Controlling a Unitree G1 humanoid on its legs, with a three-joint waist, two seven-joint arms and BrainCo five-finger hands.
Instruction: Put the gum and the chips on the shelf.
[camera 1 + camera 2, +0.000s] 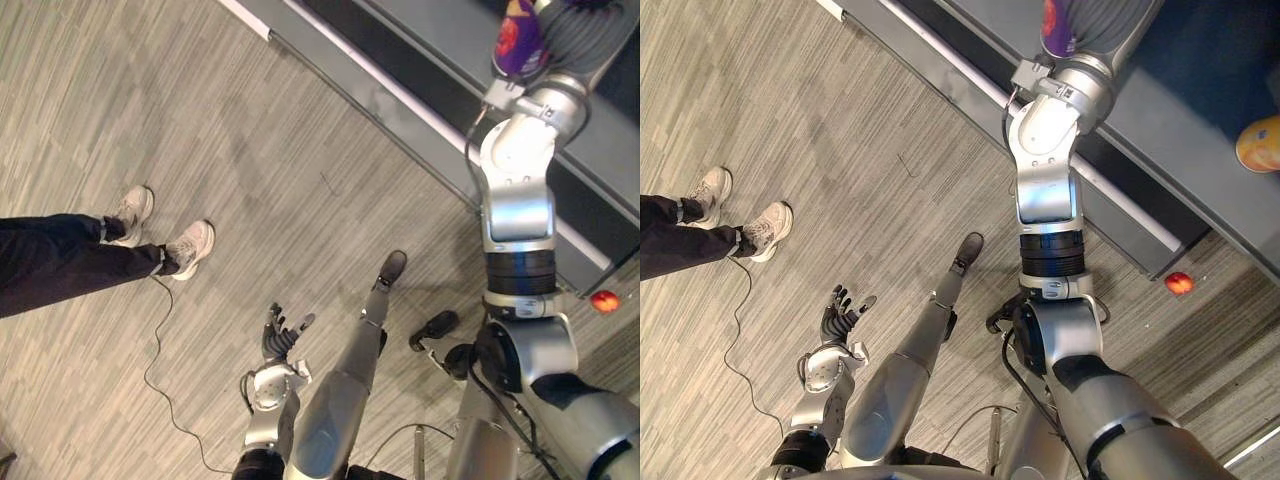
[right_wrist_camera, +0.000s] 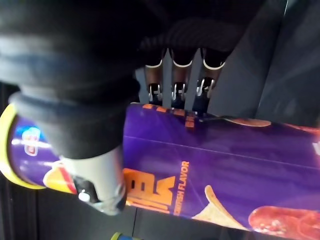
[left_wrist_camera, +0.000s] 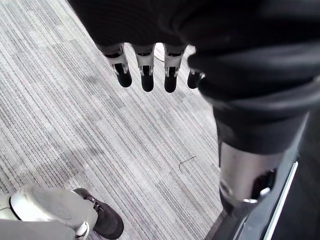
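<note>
right hand (image 2: pixel 173 90) clasps the purple chips can (image 2: pixel 225 160), orange lettering, at the shelf (image 1: pixel 432 28); left hand (image 1: pixel 280 338) relaxed.

purple chips can (image 2: pixel 225 170), yellow-rimmed, clasped in the right robot hand (image 2: pixel 172 82).

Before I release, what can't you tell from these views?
- Chips: the far end is cut off by the right wrist view's edge. Whether it rests on the shelf is hidden by the right hand.
- Red thing on the floor: too small in the eye views to name; it may be the gum.
- Orange thing on the shelf: cut off by the right eye view's edge.
</note>
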